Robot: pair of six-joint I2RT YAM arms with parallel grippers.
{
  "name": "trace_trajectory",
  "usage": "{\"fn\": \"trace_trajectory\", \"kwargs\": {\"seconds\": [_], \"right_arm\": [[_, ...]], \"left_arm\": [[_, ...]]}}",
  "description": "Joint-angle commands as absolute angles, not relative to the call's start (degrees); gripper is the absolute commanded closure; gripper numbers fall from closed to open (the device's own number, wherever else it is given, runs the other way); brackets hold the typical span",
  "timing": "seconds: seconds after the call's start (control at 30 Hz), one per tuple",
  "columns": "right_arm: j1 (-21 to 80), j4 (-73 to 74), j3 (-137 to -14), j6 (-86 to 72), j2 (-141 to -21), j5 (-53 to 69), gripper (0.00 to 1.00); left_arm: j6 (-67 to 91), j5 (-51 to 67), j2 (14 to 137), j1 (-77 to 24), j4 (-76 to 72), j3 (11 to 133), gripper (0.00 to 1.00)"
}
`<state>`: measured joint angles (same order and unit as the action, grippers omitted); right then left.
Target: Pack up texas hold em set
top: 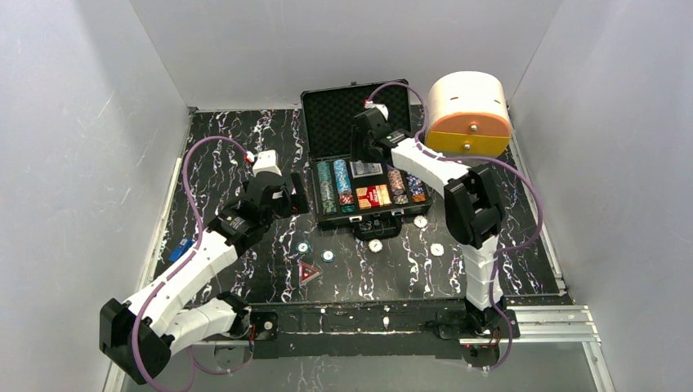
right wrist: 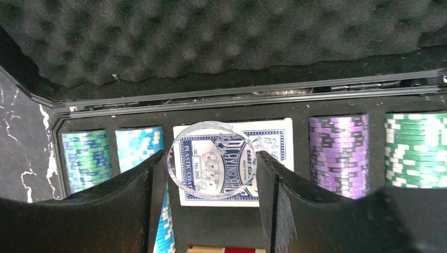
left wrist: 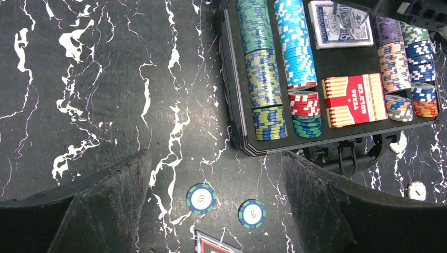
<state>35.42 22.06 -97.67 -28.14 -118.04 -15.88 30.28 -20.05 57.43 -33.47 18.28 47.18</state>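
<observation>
- Case (top: 327, 114) sits open at the far middle of the table (top: 229, 155), chip rows (top: 327, 186) in its tray.
- Top view: left claw (top: 292, 196) hangs just left of the case and right claw (top: 365, 162) over the tray. In front of the case we count three white buttons (top: 375, 245), two loose chips (top: 303, 247) and a red triangle (top: 309, 273).
- Left wrist: left claw is spread wide with nothing between its fingers (left wrist: 105, 205). We note the loose chips below it. Red deck (left wrist: 354, 99) and blue deck (left wrist: 340, 23) lie in the tray.
- Right wrist: right claw opens around a clear disc (right wrist: 200, 142), just above the blue deck.
</observation>
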Motion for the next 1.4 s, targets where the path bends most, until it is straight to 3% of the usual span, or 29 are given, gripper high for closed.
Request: {"fn": "trace_trajectory", "kwargs": {"seconds": [0.0,0.5,0.8,1.07,1.37], "right_arm": [[36.3,23.1,-101.3,-26.8,-120.6,-18.1,0.34],[37.0,32.9,-108.3,-25.6,-125.1,-21.5,0.25],[37.1,31.1,-106.3,-24.1,-115.7,-18.9,0.18],[41.0,26.1,-88.3,-22.7,-99.5,-9.3,0.12],[55.2,26.0,-71.3,-28.9,-89.1,-11.6,0.07]], "left_arm": [[30.7,-20.6,56.0,-33.2,19.2,46.2,0.09],[30.5,-20.5,56.6,-33.2,19.2,46.8,0.09],[29.9,-21.1,56.9,-33.2,19.4,48.0,0.09],[29.7,-27.0,53.1,-33.2,20.9,48.8,0.09],[30.6,-33.9,47.3,-33.2,23.0,48.9,0.09]]}}
